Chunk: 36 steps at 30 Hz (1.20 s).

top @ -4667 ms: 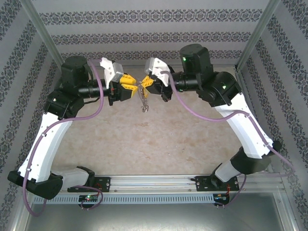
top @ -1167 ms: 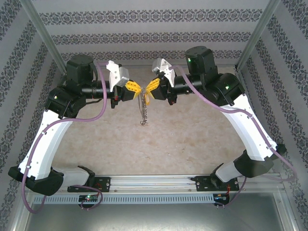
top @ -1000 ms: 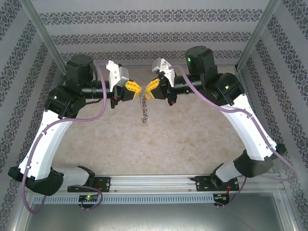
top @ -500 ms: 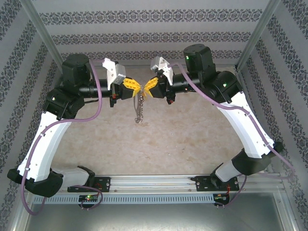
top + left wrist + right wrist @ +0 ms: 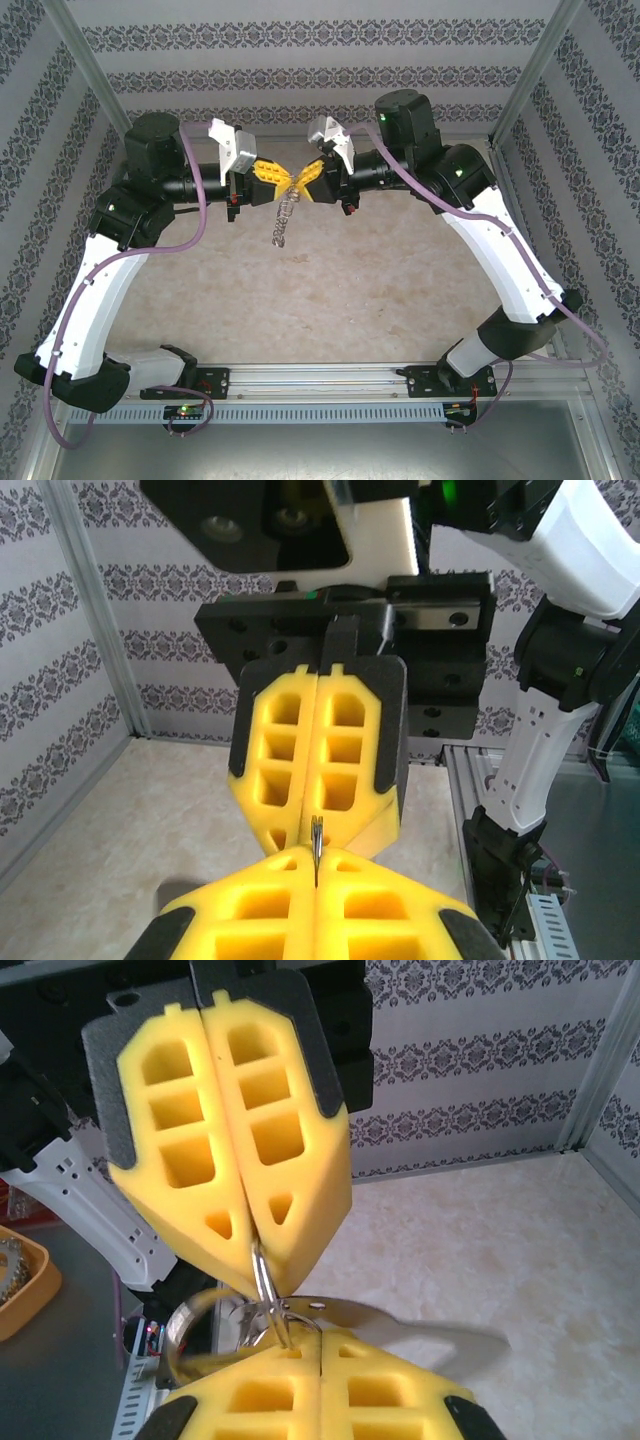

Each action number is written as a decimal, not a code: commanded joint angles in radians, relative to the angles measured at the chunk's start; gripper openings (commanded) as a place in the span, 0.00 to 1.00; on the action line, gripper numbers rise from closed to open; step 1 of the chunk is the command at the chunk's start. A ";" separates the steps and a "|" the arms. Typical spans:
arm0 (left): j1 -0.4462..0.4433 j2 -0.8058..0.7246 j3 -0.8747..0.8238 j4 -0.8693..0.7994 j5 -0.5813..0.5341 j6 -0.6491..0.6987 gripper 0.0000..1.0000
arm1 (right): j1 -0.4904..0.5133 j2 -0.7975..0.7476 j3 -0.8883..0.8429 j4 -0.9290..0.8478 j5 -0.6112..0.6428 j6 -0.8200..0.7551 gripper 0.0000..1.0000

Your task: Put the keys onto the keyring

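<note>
My left gripper (image 5: 287, 186) and right gripper (image 5: 301, 186) meet tip to tip high above the table, both shut. Between them runs the keyring (image 5: 262, 1278), a thin silvery wire pinched by both pairs of yellow fingers. In the left wrist view my left gripper (image 5: 316, 868) clamps the keyring (image 5: 316, 842) edge-on, with the right gripper's fingers (image 5: 350, 765) facing it. In the right wrist view my right gripper (image 5: 318, 1342) grips the wire under the left gripper's fingers (image 5: 285, 1170). The keys (image 5: 282, 225) dangle below in a string slanting left; a blurred flat key (image 5: 400, 1328) juts right.
The beige tabletop (image 5: 330, 290) lies far beneath the hanging keys. Patterned walls (image 5: 320, 80) close the back and sides, with metal posts (image 5: 530, 70) at the corners. The aluminium rail (image 5: 320, 380) with both arm bases runs along the near edge.
Both grippers have shifted slightly left, still pinched together. The string of keys has swung from hanging straight down to slanting left.
</note>
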 commanded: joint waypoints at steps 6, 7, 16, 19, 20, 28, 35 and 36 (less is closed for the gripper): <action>0.030 -0.027 -0.012 0.143 0.056 -0.059 0.00 | -0.007 0.002 0.010 0.005 -0.012 0.013 0.00; 0.031 -0.027 -0.012 0.144 0.057 -0.060 0.00 | -0.007 0.000 0.008 0.010 -0.009 0.014 0.00; 0.043 -0.022 -0.013 0.147 0.064 -0.062 0.00 | -0.031 -0.082 -0.099 0.152 0.014 0.051 0.01; 0.046 -0.021 -0.017 0.147 0.067 -0.062 0.00 | -0.046 -0.101 -0.128 0.200 0.022 0.073 0.08; 0.046 -0.019 -0.017 0.147 0.068 -0.062 0.00 | -0.049 -0.105 -0.132 0.207 0.026 0.075 0.09; 0.047 -0.014 -0.016 0.162 0.079 -0.076 0.00 | -0.059 -0.115 -0.151 0.247 0.004 0.102 0.24; 0.049 -0.015 -0.014 0.174 0.082 -0.088 0.00 | -0.067 -0.142 -0.191 0.289 -0.060 0.140 0.32; 0.049 -0.015 -0.013 0.177 0.085 -0.090 0.00 | -0.067 -0.151 -0.201 0.299 -0.060 0.144 0.33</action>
